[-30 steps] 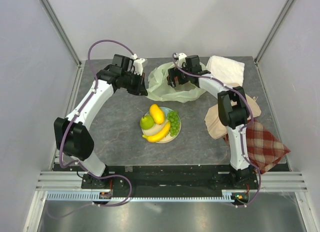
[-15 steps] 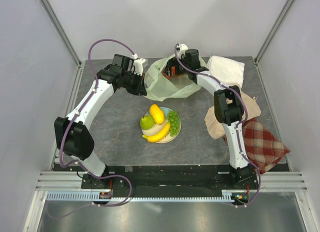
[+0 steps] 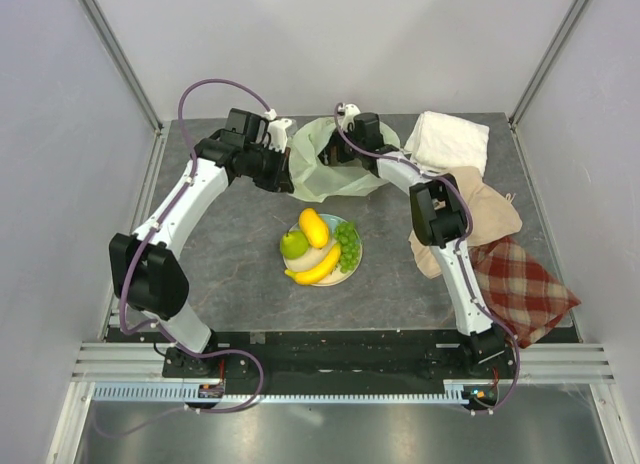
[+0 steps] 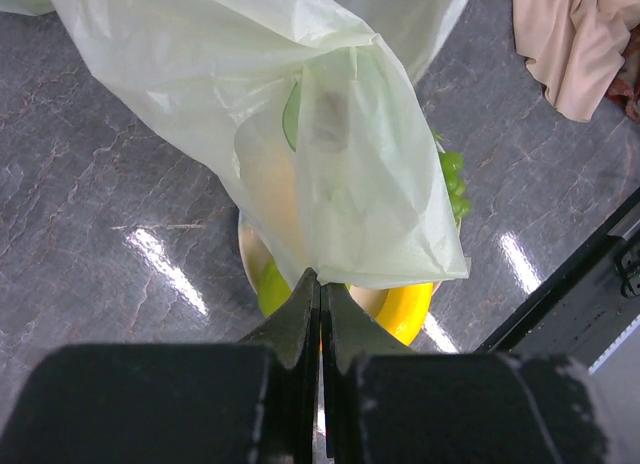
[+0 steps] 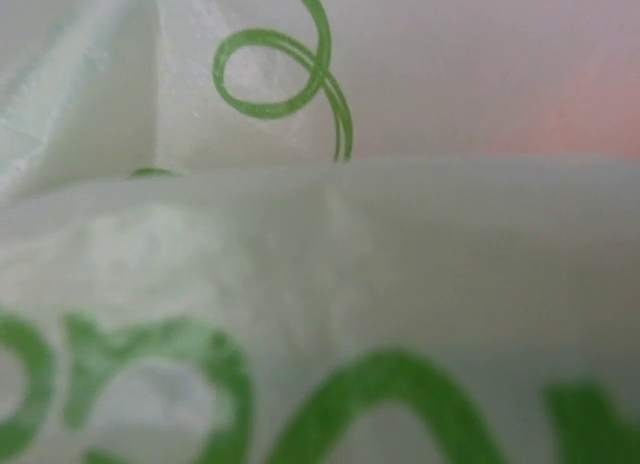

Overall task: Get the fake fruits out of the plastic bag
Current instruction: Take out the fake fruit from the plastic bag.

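Your left gripper [image 4: 319, 289] is clenched, its 2 fingers pressed together on a fold of the plastic bag [image 4: 300, 114], holding that side of the thin pale-green film up. Your right gripper [image 3: 338, 154] is pushed into the bag's mouth from its 3 o'clock side with its jaws spread wide. Its own camera shows only film with green print pressed close to the lens, so you cannot tell whether any fruit sits between the fingers. A pinkish tint behind the film at 2 o'clock in that view may be a fruit inside.

At 6 o'clock from the bag, a plate [image 3: 356, 263] carries the fake fruits that are out: a yellow mango [image 3: 313, 227], a green apple [image 3: 293, 245], a banana [image 3: 315, 267] and green grapes [image 3: 348, 246]. A white cloth [image 3: 450, 139], a beige cloth [image 3: 492, 209] and a plaid cloth [image 3: 525, 289] lie from 3 to 5 o'clock of the bag.

Watch for 3 things:
- Closing blind, your right jaws may catch film instead of fruit and drag the bag
- That pull could slip the slick film out of the left pinch
- A sagging bag could sweep fruit off the plate
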Robot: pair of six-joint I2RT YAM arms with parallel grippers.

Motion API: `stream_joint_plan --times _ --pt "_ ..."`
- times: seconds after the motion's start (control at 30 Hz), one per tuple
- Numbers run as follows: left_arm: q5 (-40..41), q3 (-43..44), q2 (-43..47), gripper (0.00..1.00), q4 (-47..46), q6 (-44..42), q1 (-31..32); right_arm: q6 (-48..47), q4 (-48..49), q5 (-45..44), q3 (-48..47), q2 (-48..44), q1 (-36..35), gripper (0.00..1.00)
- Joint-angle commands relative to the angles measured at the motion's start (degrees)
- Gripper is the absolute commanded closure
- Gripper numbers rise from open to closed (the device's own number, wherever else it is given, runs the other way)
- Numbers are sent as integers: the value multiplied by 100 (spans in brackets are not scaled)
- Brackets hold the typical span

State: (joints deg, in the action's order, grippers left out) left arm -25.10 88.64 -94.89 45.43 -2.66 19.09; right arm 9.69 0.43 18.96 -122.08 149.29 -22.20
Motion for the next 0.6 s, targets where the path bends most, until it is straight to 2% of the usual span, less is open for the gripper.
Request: stream_joint_plan --times 0.0,0.07,0.2,0.3,0.33,0.4,0.53,0.57 --pt "76 206 -64 98 71 -174 24 164 537 -147 -571 222 -206 9" --pt "137 198 -99 99 71 -191 24 243 790 -147 -676 302 -224 11" --pt "374 224 -135 98 133 -235 33 638 1205 467 -1132 783 -250 6" --pt "541 399 -170 98 229 -323 42 700 1205 302 -1432 1057 -303 13" --pt "594 460 -179 98 282 -367 42 761 1214 292 -1615 1136 -294 21" --pt "778 645 -214 99 317 -420 42 876 1372 345 -1617 1190 -312 27" --pt "1112 874 -284 98 361 -578 33 648 1144 547 -1425 1050 -285 61" --pt "1121 909 -310 99 353 -596 33 648 1135 652 -1284 884 -242 62"
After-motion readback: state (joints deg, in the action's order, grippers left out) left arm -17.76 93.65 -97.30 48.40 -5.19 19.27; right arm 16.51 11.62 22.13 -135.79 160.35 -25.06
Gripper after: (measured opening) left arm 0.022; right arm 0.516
